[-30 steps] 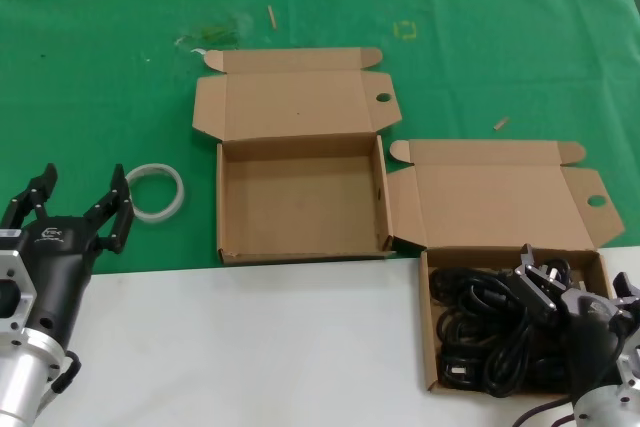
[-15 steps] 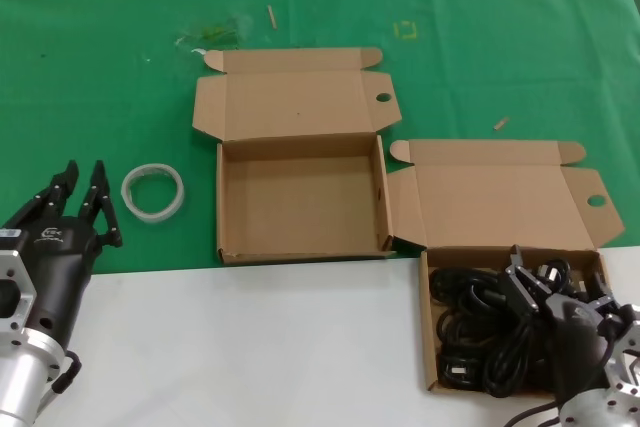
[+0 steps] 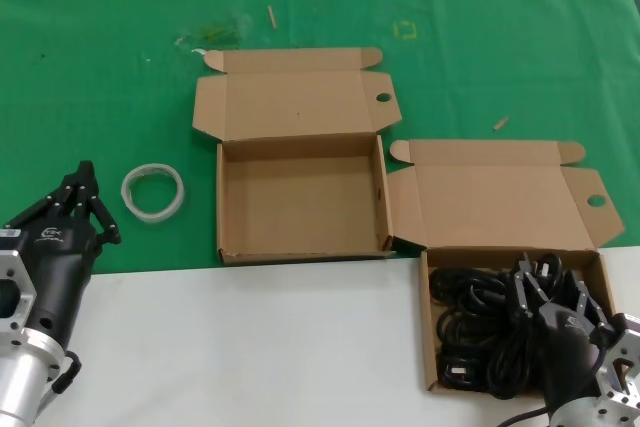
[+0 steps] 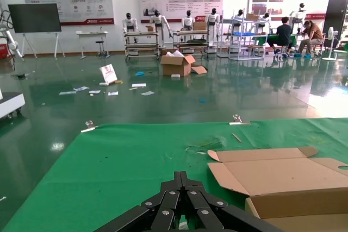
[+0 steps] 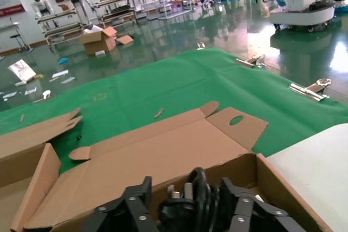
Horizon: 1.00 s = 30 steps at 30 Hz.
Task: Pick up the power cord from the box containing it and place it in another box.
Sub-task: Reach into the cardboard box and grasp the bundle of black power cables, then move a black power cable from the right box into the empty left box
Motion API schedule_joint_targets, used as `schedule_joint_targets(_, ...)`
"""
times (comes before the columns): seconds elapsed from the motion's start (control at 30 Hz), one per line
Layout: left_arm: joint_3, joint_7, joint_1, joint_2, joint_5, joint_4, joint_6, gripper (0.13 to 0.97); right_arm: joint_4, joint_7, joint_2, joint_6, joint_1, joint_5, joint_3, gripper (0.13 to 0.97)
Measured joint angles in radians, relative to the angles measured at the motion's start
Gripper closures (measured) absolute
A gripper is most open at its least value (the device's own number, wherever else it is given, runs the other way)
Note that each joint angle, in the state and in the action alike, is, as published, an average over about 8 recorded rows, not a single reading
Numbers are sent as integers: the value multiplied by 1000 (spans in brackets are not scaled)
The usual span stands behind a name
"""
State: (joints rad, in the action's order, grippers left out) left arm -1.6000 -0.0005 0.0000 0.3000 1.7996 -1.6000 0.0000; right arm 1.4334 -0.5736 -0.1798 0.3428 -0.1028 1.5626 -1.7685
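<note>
The power cord (image 3: 480,325) lies as black loops in the right-hand cardboard box (image 3: 427,319), which has a slanted side flap (image 3: 403,209). My right gripper (image 3: 552,287) is open and down in this box. Its fingers straddle the cord's plug and loops (image 5: 198,191), with a gap showing beside the plug. The other box (image 3: 300,202) stands open and empty to the left, and also shows in the left wrist view (image 4: 288,186). My left gripper (image 3: 84,173) is shut and empty over the green cloth at the near left; its shut tips show in the left wrist view (image 4: 181,175).
A white tape ring (image 3: 153,190) lies on the green cloth between my left gripper and the empty box. Both box lids (image 3: 500,202) lie folded back. The table's front strip (image 3: 250,347) is white. Small scraps (image 3: 500,123) lie on the cloth farther back.
My left gripper has closed from wide open to shut. My right gripper has sunk lower into the right box, around the cord's plug.
</note>
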Motion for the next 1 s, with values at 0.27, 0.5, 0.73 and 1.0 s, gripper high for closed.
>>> schedule_joint_targets(0.27, 0, 0, 0, 0, 0, 0, 0, 957, 18, 75, 12, -21, -18, 43, 30, 693)
schedule_joint_targets(0.5, 0, 0, 0, 0, 0, 0, 0, 957, 50, 139, 19, -45, -36, 86, 56, 769)
schedule_joint_targets(0.73, 0, 0, 0, 0, 0, 0, 0, 957, 148, 227, 14, -53, -43, 178, 79, 789)
schedule_joint_targets(1.0, 0, 0, 0, 0, 0, 0, 0, 957, 308, 377, -86, -32, 34, 412, 25, 811)
